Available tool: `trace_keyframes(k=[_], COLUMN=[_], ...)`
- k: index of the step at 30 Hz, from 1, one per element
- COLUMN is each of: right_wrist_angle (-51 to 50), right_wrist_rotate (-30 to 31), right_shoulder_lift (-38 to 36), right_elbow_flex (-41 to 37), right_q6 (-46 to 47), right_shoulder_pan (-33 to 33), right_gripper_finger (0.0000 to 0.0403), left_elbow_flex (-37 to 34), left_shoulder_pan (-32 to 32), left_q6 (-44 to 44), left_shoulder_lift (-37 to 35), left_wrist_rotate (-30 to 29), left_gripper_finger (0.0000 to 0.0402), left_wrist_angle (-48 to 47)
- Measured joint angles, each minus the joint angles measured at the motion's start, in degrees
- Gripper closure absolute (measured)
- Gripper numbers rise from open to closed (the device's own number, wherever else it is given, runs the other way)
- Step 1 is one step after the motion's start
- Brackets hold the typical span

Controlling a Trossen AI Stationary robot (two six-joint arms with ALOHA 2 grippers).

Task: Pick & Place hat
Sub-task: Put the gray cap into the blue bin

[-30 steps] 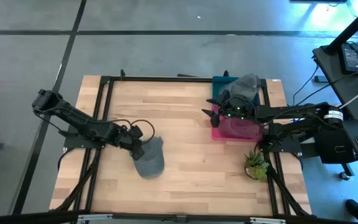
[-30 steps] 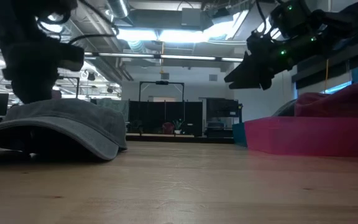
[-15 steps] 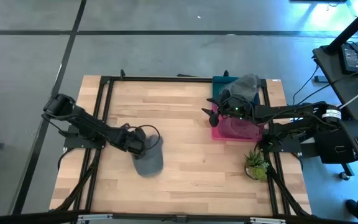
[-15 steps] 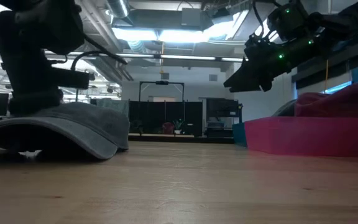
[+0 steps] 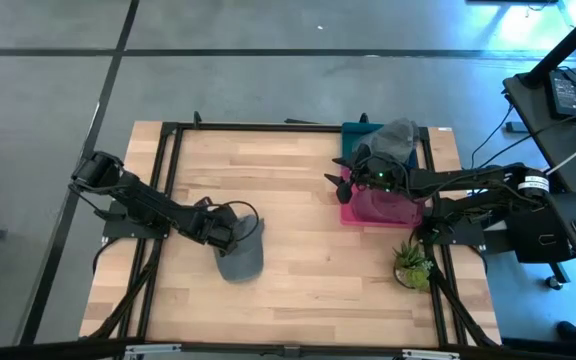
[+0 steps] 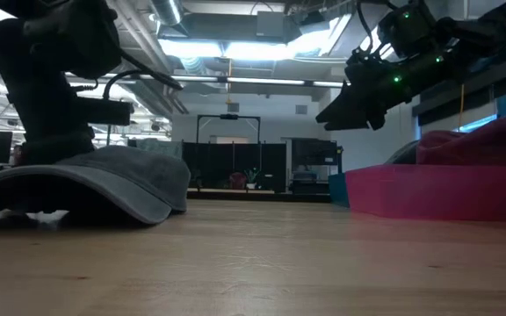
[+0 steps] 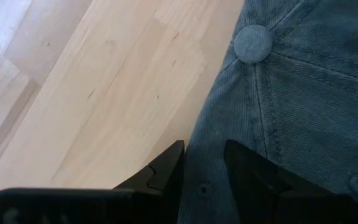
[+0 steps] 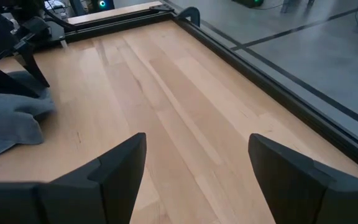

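Note:
A grey corduroy hat [image 5: 244,256] lies crown up on the wooden table left of centre, resting on its brim and rim [image 6: 104,180]. My left gripper [image 5: 230,233] has come in from the table's left, sits on the hat's left side, and is part open, not yet closed on its cloth [image 7: 204,177]. The hat's top button [image 7: 253,43] shows beyond the fingers. My right gripper [image 5: 340,186] hangs open in the air beside the pink bin [image 5: 378,208], well above the table [image 6: 350,96] and touching nothing [image 8: 194,180]. My left gripper has the side of the hat's crown [image 7: 202,186] between its two parted fingers, a little way from the top button and by an eyelet. It comes slanting down from the table's left. The hat lies on the table, its brim and rim on the wood.
A pink bin stands at the right [image 6: 446,189], with a teal bin [image 5: 356,134] behind it holding another grey hat [image 5: 398,135]. A small potted plant [image 5: 411,265] stands near the right front. Black frame rails [image 5: 168,180] border the table. Bare wood lies between hat and bins.
My left gripper has moved toward the table's right, onto the hat, and then nearly stopped. The hat has been nudged a little to the right along the table and bunched slightly under the gripper. It stays down on the wood.

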Motion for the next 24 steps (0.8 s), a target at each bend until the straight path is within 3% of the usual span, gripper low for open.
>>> trace_keyframes(k=[16, 21, 24], right_wrist_angle=[-0.2, -0.4, -0.7], right_wrist_rotate=[0.0, 0.0, 0.0], right_shoulder_lift=[0.0, 0.0, 0.0], right_elbow_flex=[0.0, 0.0, 0.0], right_q6=[-0.2, -0.3, -0.2], right_shoulder_pan=[0.0, 0.0, 0.0], right_gripper_finger=[0.0122, 0.0122, 0.0122], left_elbow_flex=[-0.2, -0.2, -0.1], left_shoulder_pan=[2.3, 8.2, 11.6], left_q6=[4.9, 12.5, 23.0], left_shoulder_lift=[0.2, 0.6, 2.2], left_wrist_rotate=[-2.8, -3.5, -2.8], left_gripper_finger=[0.0286, 0.0286, 0.0286], left_wrist_angle=[2.3, 6.4, 10.6])
